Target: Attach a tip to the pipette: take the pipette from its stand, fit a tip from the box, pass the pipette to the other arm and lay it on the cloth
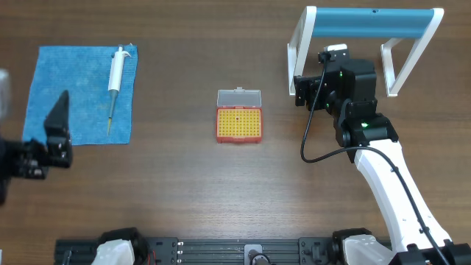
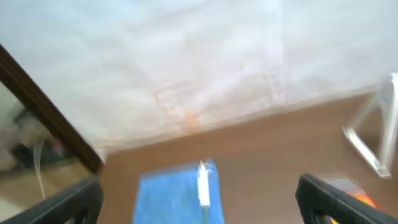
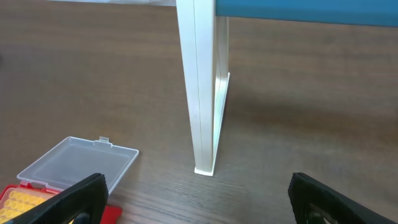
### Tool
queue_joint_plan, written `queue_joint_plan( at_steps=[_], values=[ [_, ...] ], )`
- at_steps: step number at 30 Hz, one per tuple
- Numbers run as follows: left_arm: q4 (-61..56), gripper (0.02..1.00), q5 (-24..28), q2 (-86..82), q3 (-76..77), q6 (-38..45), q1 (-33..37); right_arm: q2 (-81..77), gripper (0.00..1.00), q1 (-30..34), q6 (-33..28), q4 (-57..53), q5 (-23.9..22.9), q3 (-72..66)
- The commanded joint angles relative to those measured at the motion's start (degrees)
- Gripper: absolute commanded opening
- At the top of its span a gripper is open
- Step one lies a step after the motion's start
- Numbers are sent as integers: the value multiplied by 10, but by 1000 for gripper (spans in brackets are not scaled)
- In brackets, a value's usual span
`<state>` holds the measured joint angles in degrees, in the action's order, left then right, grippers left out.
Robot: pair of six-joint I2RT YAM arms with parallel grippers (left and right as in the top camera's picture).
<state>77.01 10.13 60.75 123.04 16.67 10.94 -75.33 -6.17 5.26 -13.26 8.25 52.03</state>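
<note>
The white pipette (image 1: 115,77) lies on the blue cloth (image 1: 73,110) at the table's left, a tip on its lower end, nothing holding it. My left gripper (image 1: 57,124) hovers over the cloth's near left corner, open and empty. From the left wrist, the pipette (image 2: 203,185) and cloth (image 2: 165,199) lie ahead between the spread fingers (image 2: 68,202). The orange tip box (image 1: 239,124) stands mid-table with its clear lid (image 3: 78,162) folded back. My right gripper (image 1: 310,88) is open and empty beside the stand's white leg (image 3: 205,93).
The pipette stand (image 1: 368,23), a blue bar on white legs, occupies the back right with nothing hanging on it. A black cable (image 1: 316,151) loops off the right arm. Bare wood lies between cloth, box and stand.
</note>
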Motion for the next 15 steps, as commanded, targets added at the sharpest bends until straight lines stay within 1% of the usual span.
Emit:
queue_joint_plan(
  at_steps=[1, 4, 5, 10, 15],
  values=[
    [-186, 998, 27, -166, -235, 1, -3, 1, 945, -4, -4, 2, 3, 4],
    [-331, 998, 57, -260, -403, 1, -13, 1, 945, -4, -4, 2, 3, 4],
    [-422, 998, 66, -317, -510, -25, -17, 1, 945, -4, -4, 2, 3, 4],
    [-640, 996, 67, -436, -759, -133, -16, 1, 947, -4, -4, 2, 3, 4],
    [-818, 996, 72, -499, -949, -197, -16, 1, 945, -4, -4, 2, 3, 4]
  ],
)
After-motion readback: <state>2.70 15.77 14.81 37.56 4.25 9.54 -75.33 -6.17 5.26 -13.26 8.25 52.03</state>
